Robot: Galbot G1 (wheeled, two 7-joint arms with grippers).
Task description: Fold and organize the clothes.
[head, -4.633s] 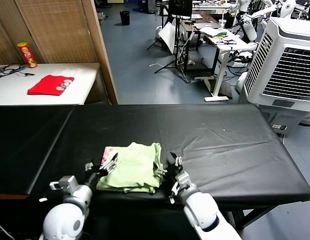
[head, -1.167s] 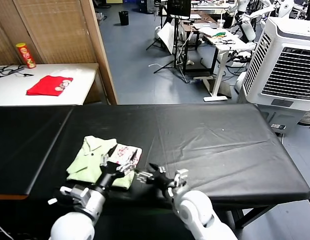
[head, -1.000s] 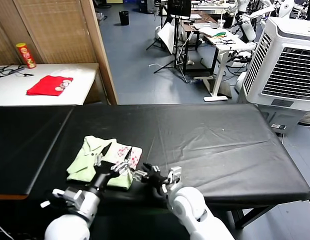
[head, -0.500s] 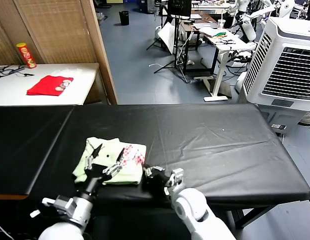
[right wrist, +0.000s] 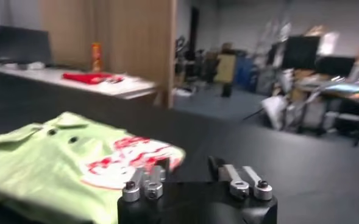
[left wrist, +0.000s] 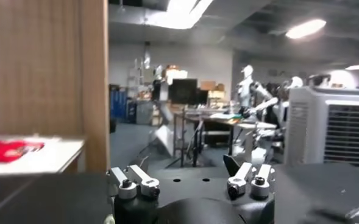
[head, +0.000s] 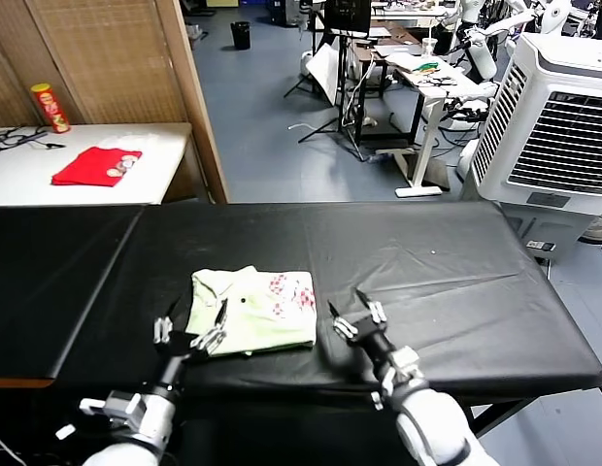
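Observation:
The pale yellow-green shirt [head: 252, 309] lies folded flat on the black table, collar to the left, red-pink floral patch [head: 291, 289] at its right end. It also shows in the right wrist view [right wrist: 57, 161]. My left gripper [head: 189, 330] is open at the shirt's near left corner, holding nothing. My right gripper [head: 357, 316] is open just right of the shirt, apart from it, empty. In the left wrist view the left gripper [left wrist: 191, 179] points out over the room; the shirt is out of sight there.
The black table [head: 437, 282] runs wide to the right. A white side table [head: 155, 160] at far left holds a small red cloth [head: 95, 164] and a can [head: 50, 105]. A large white cooler [head: 558, 126] stands at right.
The folded shirt has slid right toward the table's middle and lies flat. Both grippers have come off it; the right gripper has moved to the right of the shirt.

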